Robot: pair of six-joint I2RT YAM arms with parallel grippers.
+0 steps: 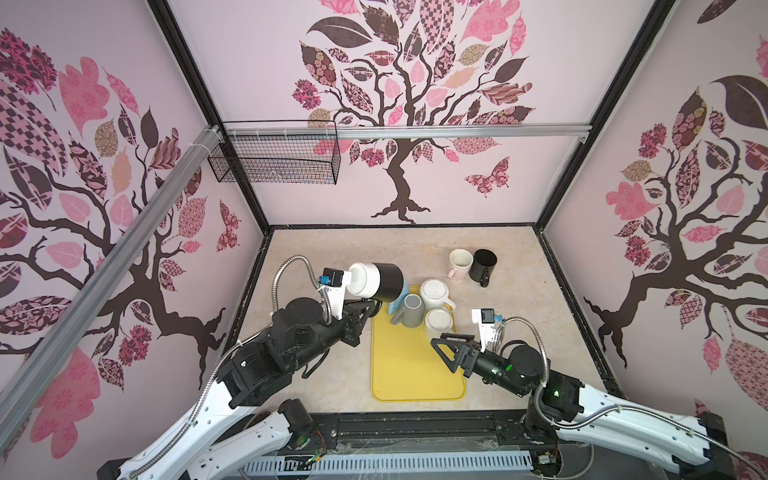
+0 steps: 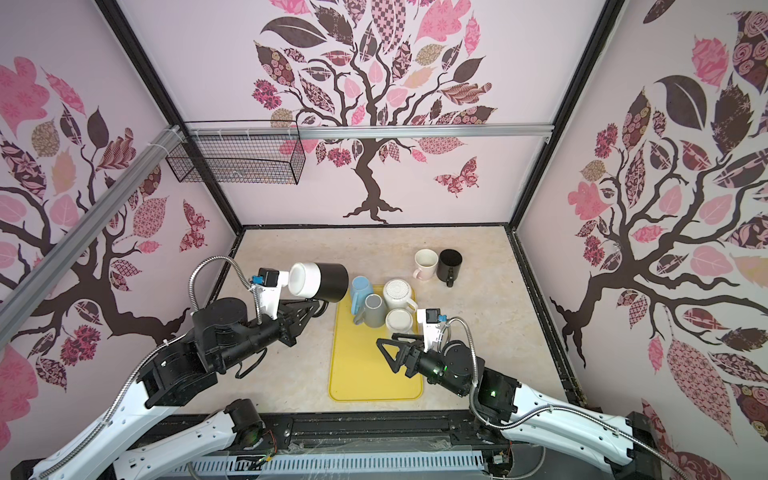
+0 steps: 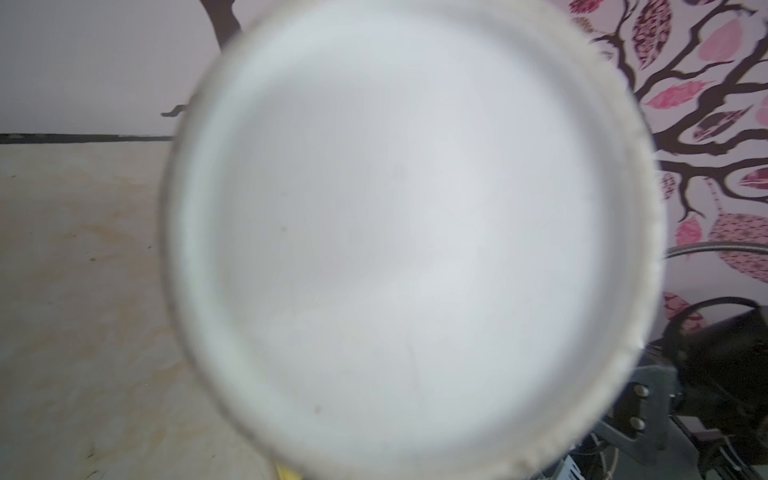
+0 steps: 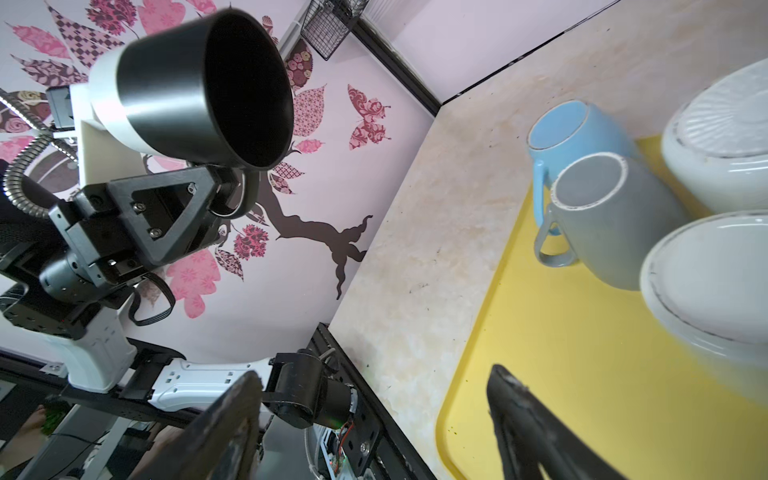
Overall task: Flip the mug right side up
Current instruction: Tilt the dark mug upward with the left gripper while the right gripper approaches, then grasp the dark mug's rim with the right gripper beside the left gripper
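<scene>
Well off the table (image 1: 332,257), in the left gripper (image 1: 366,306): the black-and-white mug (image 1: 376,280), tipped on its side. Held by the handle alone, with the fingers (image 4: 195,195) pressed together on it under the body, as the right wrist view shows. Mouth turned toward the right of the scene, white underside turned toward the left wrist camera and filling most of that view. Hangs in the air just past the far left corner of the yellow tray (image 1: 415,374), and in a top view covers part of the blue mug (image 2: 359,291) below it.

Low over the right side of the tray: the right gripper (image 1: 438,338), pointing left, fingers well apart and holding nothing, near the plain white mug (image 1: 438,322) but not touching it.

Crowded at the far end of the tray, all bottom up: the blue mug at the left corner, the grey mug (image 1: 409,311) pressed against it, the ribbed white mug (image 1: 435,291) behind, the plain white mug in front of that.

Further back on the bare table, toward the right: a cream mug (image 1: 460,262) and a black mug (image 1: 484,264), both mouth up, side by side and touching.

Up on the back rail, at the left: a wire basket (image 1: 274,160).
</scene>
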